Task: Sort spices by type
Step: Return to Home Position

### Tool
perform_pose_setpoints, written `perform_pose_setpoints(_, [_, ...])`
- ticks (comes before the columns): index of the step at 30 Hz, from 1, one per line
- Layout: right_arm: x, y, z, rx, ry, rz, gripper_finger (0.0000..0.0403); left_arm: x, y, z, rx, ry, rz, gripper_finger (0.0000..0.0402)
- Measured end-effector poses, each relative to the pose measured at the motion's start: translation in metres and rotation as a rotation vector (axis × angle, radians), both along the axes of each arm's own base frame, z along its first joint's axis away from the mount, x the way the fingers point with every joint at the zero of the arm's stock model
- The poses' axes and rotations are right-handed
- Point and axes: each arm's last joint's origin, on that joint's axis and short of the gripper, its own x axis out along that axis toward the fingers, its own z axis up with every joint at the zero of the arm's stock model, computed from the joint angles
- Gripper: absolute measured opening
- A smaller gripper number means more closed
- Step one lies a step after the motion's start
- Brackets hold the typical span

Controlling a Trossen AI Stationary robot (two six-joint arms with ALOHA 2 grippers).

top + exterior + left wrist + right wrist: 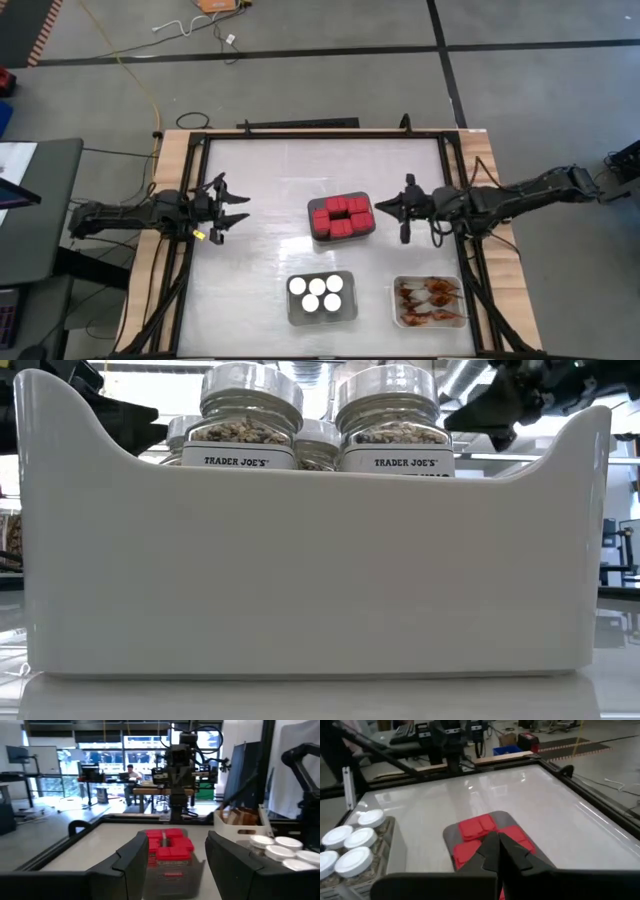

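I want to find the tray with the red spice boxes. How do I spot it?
From above, find the white table. The dark tray sits alone in its middle, nearest the right gripper. It is the only one packed with red boxes; the two nearer the table's edge hold white-lidded jars and orange packets.

The high camera hangs above, facing straight down on the whole table (270, 190). The low one sits at table height, so near a white tray (300, 560) that its wall fills most of the frame. Only jars (250, 405) clear the rim, probably the high view's five. The wrist cameras face each other across the table, and both see the red boxes (170, 851).
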Motion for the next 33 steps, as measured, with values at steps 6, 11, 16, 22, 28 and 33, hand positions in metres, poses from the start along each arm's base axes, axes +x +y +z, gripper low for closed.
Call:
perform_pose_setpoints(6, [-0.019, -0.007, -0.007, 0.017, -0.040, 0.053, 0.0025, 0.000, 0.005, 0.000, 0.004, 0.000, -0.022, 0.0185])
perform_pose_setpoints(11, [-0.034, -0.009, -0.014, 0.012, -0.073, 0.058, 0.0027, 0.000, 0.007, -0.001, -0.001, 0.006, 0.007, 0.0185])
perform_pose_setpoints(16, [-0.047, -0.011, -0.029, 0.016, -0.096, 0.067, 0.0027, 0.000, 0.007, -0.004, -0.085, 0.026, 0.002, 0.0185])
perform_pose_setpoints(22, [-0.060, -0.012, -0.045, 0.010, -0.130, 0.136, 0.0027, 0.001, 0.007, -0.014, -0.120, 0.126, 0.004, 0.0185])
perform_pose_setpoints(28, [-0.068, -0.020, -0.056, -0.040, -0.166, 0.123, 0.0027, 0.001, 0.008, -0.018, -0.127, 0.170, 0.017, 0.0185])
perform_pose_setpoints(33, [-0.074, -0.022, -0.066, -0.060, -0.195, 0.170, 0.0027, 0.001, 0.008, -0.018, -0.127, 0.171, 0.018, 0.0185])
